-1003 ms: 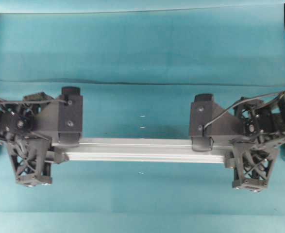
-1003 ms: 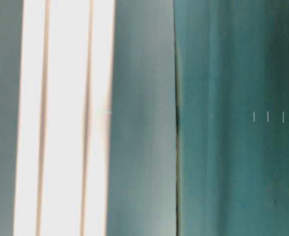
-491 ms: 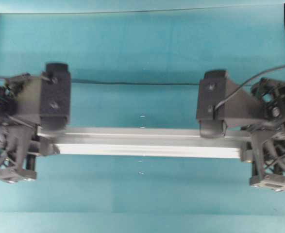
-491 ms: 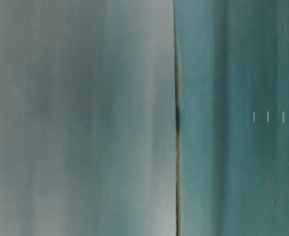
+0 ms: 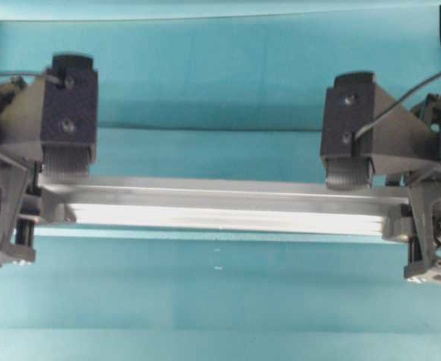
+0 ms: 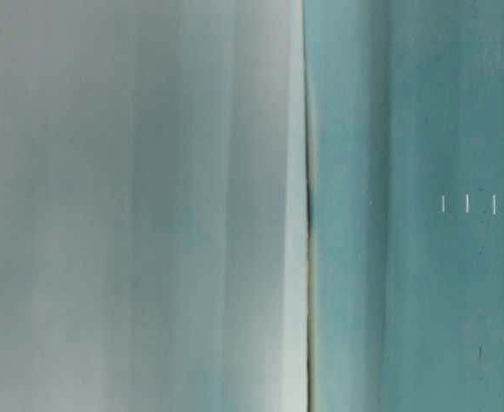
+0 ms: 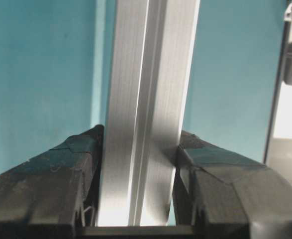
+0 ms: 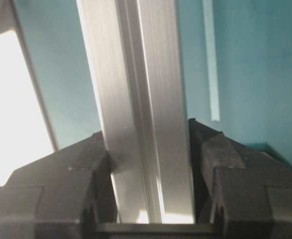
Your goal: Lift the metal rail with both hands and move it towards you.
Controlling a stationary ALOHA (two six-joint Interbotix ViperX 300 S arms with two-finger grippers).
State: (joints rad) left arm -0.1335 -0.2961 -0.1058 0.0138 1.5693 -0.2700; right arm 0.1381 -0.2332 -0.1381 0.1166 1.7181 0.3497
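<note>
Teal cloth covers the whole work surface, with a straight seam or fold running across it behind the grippers; a dark frame edge shows at the far corners. The table-level view gives only a blurred pale grey field on the left and teal cloth on the right, split by a thin dark line, so nothing can be read from it beyond that.

The metal rail lies level with its long axis running left to right across the overhead view, its grooves running lengthwise. It spans from the left gripper to the right gripper, one end in each. In the left wrist view the rail runs straight away from the camera, and the left gripper has a taped black finger pressed against each side of it. The right wrist view shows the same: the rail is clamped in the right gripper, fingers tight on both flanks.

A pale strip lies on the cloth beside the rail there.
</note>
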